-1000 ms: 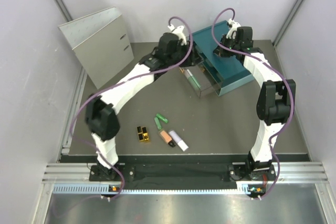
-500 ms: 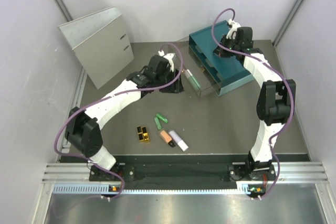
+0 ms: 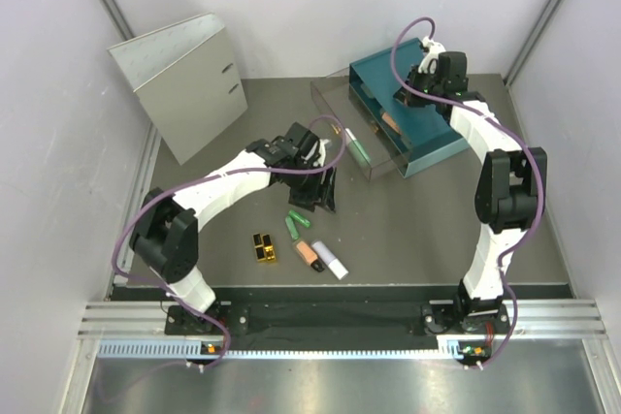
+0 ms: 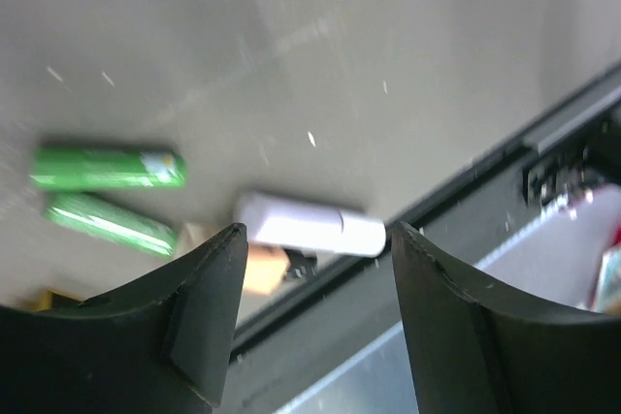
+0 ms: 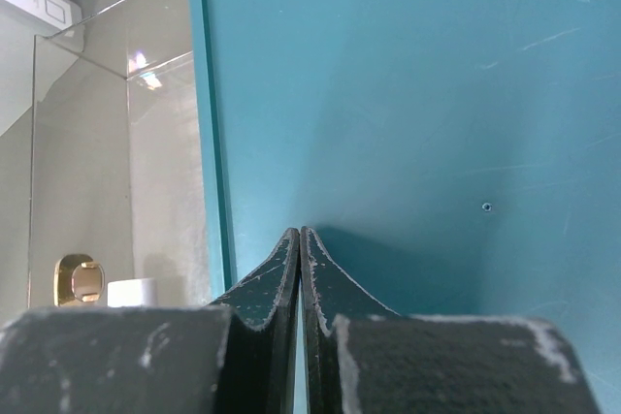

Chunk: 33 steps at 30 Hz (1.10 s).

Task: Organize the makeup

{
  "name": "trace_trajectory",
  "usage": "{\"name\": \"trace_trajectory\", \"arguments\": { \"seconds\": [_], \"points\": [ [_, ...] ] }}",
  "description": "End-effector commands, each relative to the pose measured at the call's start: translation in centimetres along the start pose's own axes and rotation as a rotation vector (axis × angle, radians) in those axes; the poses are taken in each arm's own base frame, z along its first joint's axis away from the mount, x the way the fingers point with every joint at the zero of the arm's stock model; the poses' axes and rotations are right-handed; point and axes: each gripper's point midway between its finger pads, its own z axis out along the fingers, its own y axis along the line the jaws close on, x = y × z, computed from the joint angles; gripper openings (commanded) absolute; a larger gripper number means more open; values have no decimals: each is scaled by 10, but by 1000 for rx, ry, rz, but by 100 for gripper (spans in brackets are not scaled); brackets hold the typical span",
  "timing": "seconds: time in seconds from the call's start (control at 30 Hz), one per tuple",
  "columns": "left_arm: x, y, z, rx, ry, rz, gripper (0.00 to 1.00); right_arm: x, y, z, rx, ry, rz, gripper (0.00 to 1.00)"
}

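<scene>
Left pincer (image 4: 315, 239) hangs wide open, low over the table (image 3: 417, 220), with nothing in it. Between its two fingers (image 4: 209, 307) I can see the white tube (image 4: 309, 225). The peach tube (image 4: 262, 269) lies right beside it. The two green tubes (image 3: 297, 223) lie close together, just off to one side. The gold and black block (image 3: 264, 246) sits near them. One more green tube with a white cap (image 3: 356, 145) is already lying in the clear box (image 3: 330, 109).

The right pincer (image 5: 300, 239) is closed tight, holding nothing, with its tips on top of the teal box (image 3: 432, 138).

I think the next job is to pick up one tube. That could go wrong. The tubes are round and lie very close, so a finger coming down could bump a neighbour and make it roll away. The pincer might also pinch two tubes at once, and one could slip out on the way to the box.
</scene>
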Motion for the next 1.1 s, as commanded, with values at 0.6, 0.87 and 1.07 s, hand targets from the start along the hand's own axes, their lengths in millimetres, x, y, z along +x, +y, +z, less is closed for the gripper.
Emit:
{"name": "trace_trajectory", "arguments": {
  "seconds": [0.6,0.87,1.07],
  "points": [
    [74,-19,-10,127,351,17,70,126,-26,1,85,382,124,0],
    [69,2,-5,-27,258,245,71,131,-25,-1,86,390,126,0],
    [45,14,-16,-93,82,461,77,136,-26,-3,89,401,130,0]
  ]
}}
